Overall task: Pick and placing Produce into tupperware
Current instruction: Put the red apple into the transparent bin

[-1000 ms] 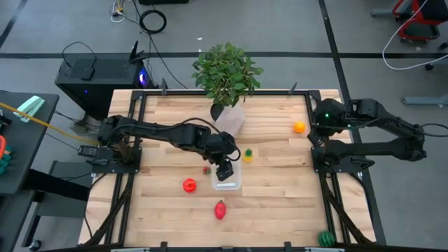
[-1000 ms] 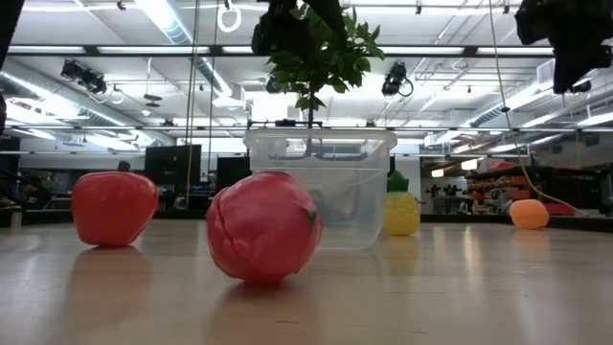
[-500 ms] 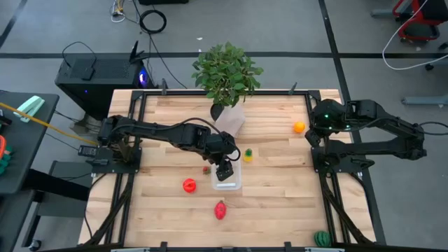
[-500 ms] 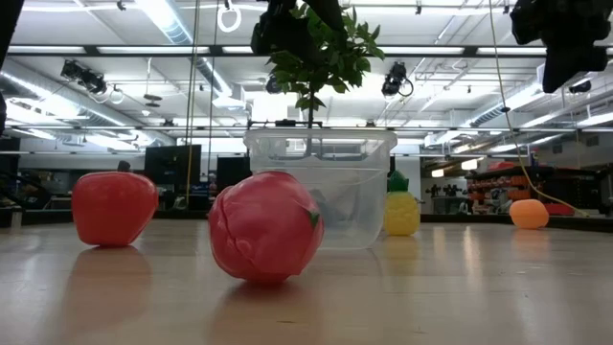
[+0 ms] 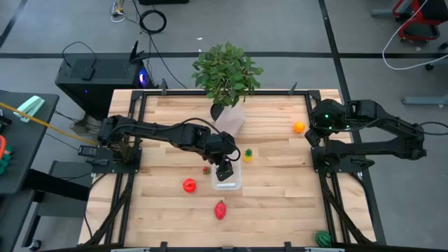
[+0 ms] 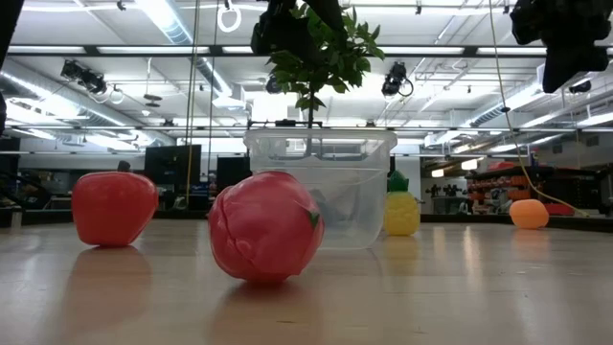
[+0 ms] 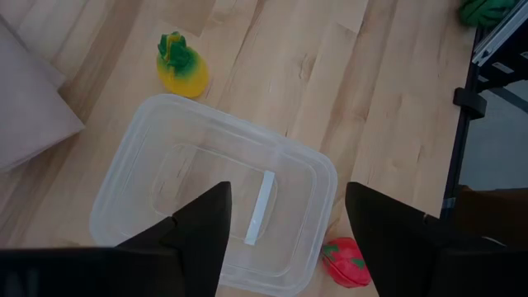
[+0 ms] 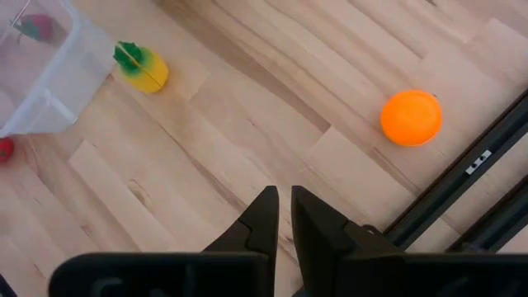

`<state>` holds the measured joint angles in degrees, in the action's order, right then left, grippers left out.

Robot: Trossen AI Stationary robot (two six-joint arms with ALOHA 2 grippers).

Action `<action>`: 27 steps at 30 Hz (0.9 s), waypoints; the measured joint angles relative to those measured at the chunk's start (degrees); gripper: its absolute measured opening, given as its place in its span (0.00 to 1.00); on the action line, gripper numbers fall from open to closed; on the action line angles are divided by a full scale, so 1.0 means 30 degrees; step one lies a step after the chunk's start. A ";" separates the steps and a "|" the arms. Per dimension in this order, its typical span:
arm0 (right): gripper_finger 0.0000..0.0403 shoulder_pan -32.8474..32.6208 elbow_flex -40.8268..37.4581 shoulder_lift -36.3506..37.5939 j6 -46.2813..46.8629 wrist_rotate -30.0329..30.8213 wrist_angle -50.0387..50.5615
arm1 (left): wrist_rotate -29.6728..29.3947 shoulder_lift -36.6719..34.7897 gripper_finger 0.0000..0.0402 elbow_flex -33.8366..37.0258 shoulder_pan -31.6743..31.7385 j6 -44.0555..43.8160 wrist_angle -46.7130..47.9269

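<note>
On the pale plank table [image 5: 273,203], left gripper [image 5: 224,171] spread above tupperware [image 5: 227,179], right gripper [image 8: 283,216] nearly together.

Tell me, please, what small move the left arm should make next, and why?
Probably it should swing away toward a piece of produce, likely the small red fruit beside the tub. The left gripper hovers open and empty above the tupperware, which holds no produce. The right gripper waits shut near the orange fruit.
</note>
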<state>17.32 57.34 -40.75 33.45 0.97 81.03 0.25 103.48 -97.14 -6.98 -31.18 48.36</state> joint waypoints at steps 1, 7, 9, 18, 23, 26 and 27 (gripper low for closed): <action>0.11 0.0000 0.0000 0.0000 0.0007 0.0000 0.0000 | 0.0000 0.0000 0.61 0.0000 0.0000 0.0000 0.0003; 0.11 0.0000 0.0000 0.0000 0.0462 -0.0388 -0.0581 | 0.0007 0.0000 0.61 0.0007 0.0000 -0.0022 0.0014; 0.11 0.0000 0.0000 -0.0148 0.1192 -0.1895 -0.2708 | 0.0007 -0.0013 0.61 0.0007 -0.0006 -0.0029 0.0160; 0.11 -0.1838 0.0015 -0.2949 -0.0038 -0.2820 -1.0566 | -0.2278 -0.0750 0.60 0.0036 -0.1027 0.0885 -0.0696; 0.11 -0.1807 0.0015 -0.4666 -0.0752 -0.1761 -0.9141 | -0.7381 -0.1733 0.52 0.0029 -0.2221 0.2170 -0.5863; 0.11 -0.1800 0.0015 -0.5174 -0.0870 -0.1334 -0.8831 | -0.9359 -0.1931 0.44 0.0022 -0.2729 0.3583 -0.9914; 0.11 -0.1792 0.0015 -0.5212 -0.0867 -0.1303 -0.8864 | -0.9397 -0.1931 0.41 0.0022 -0.2806 0.4205 -1.1318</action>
<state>11.94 57.39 -56.39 30.85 -2.94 54.44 -27.94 97.69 -97.08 -15.40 -18.56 14.40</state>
